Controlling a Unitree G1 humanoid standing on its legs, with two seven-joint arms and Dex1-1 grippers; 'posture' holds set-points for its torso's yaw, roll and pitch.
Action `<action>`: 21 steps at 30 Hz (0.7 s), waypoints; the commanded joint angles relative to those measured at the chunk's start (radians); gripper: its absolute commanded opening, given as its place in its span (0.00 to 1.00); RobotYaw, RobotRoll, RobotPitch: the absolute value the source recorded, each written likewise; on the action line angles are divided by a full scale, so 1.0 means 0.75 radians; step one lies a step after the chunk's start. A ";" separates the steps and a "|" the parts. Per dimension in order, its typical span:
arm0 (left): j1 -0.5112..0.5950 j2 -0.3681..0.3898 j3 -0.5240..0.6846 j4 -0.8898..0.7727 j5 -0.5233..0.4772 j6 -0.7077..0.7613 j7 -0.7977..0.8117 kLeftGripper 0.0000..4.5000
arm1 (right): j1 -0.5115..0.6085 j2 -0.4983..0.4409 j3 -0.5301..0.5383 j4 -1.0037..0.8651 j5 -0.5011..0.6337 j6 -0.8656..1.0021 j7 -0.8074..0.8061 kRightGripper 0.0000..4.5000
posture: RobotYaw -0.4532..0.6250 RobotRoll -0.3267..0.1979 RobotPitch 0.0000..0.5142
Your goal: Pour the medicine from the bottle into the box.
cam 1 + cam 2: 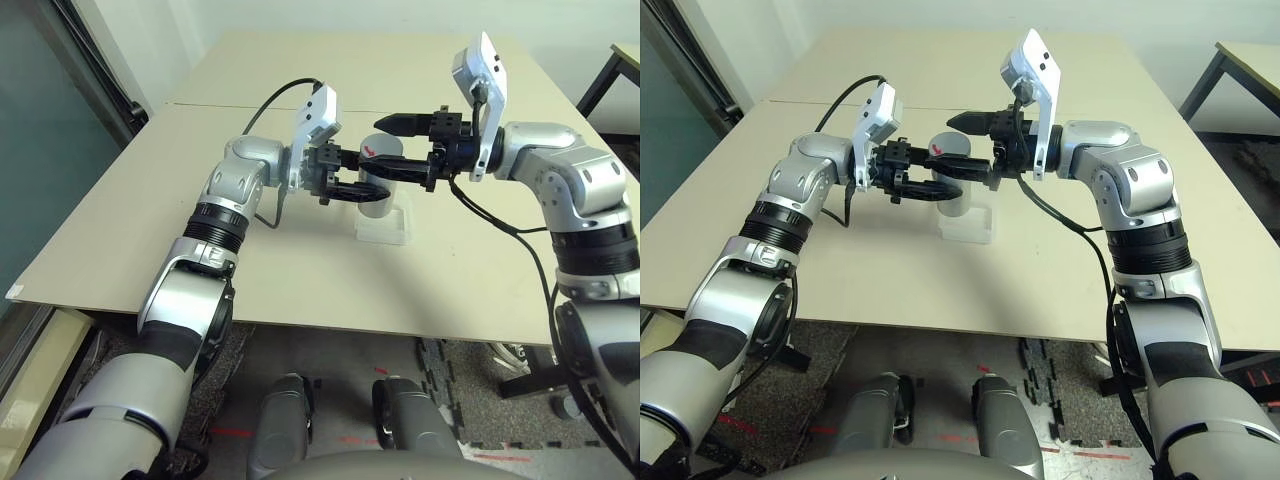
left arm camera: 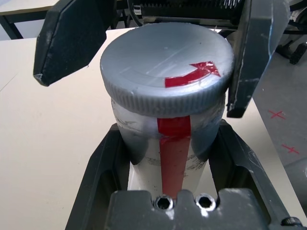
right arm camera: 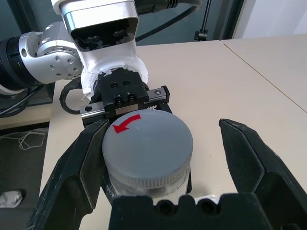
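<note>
Left gripper [image 1: 352,187] first: my read is that its two black fingers are clamped on the body of the bottle [image 1: 378,190], one on each side, just below the cap. In the left wrist view the fingers [image 2: 103,158] hug the silver-grey cylinder, and a red strip runs down the side facing that camera. I see the bottle standing upright, held up near the middle of the table [image 1: 150,230], between my two arms.

Its round grey cap [image 2: 165,72] is on, with a red curved arrow on its top face. I cannot see inside the bottle, so I cannot say what it holds.

Directly under and slightly in front of the bottle sits the box [image 1: 383,224], a clear shallow plastic one lying flat on the tabletop. From the head cameras I cannot tell whether the bottle's base touches the box or hangs just above it. Nothing I can make out lies in the box.

Moving right, my right gripper [image 3: 160,158] comes in from the opposite side at cap height. Its fingers stand spread apart around the cap: in the right wrist view one finger [image 3: 79,167] sits right against the cap's ribbed edge, while the other is held clear with table showing in the gap.
</note>
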 commanded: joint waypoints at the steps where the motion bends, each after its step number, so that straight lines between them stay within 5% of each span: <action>1: 0.016 0.002 -0.011 -0.025 0.009 0.002 -0.014 0.55 | 0.012 -0.030 -0.027 -0.015 0.000 0.005 -0.012 1.00 | 0.36 0.62 0.15; 21: 0.024 0.013 -0.012 -0.025 0.009 0.002 -0.017 0.55 | 0.093 -0.143 -0.111 -0.083 0.060 0.055 -0.053 1.00 | 0.34 0.62 0.14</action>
